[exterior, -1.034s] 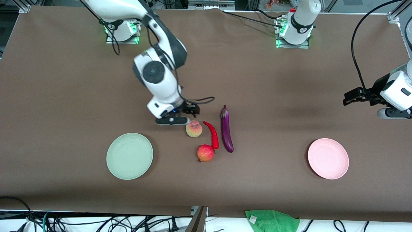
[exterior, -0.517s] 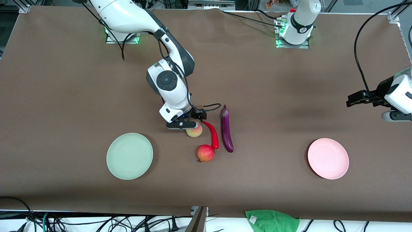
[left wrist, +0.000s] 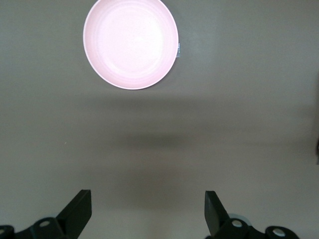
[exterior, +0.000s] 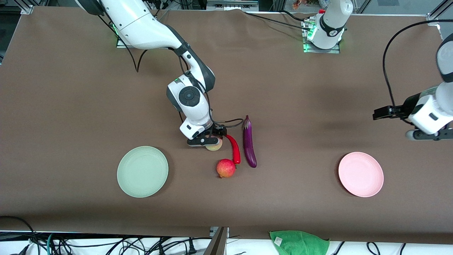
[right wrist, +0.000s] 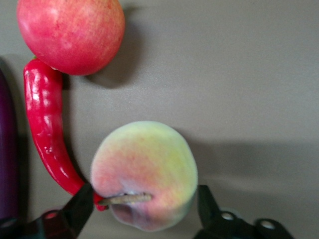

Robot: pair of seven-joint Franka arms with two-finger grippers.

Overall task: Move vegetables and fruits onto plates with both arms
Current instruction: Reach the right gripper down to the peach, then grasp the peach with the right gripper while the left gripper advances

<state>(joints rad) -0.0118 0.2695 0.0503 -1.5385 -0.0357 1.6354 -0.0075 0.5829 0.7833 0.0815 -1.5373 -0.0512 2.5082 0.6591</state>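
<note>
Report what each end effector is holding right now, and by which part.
Nothing is held. The right end effector is open, its fingers straddling the peach on the table, not yet closed. The left end effector waits open over bare table near the pink plate.

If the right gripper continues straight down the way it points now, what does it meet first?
Most likely the peach. The right gripper is open, one finger on each side of it, and points down at the table. The chili pepper lies close beside one finger, so it might be brushed.
</note>
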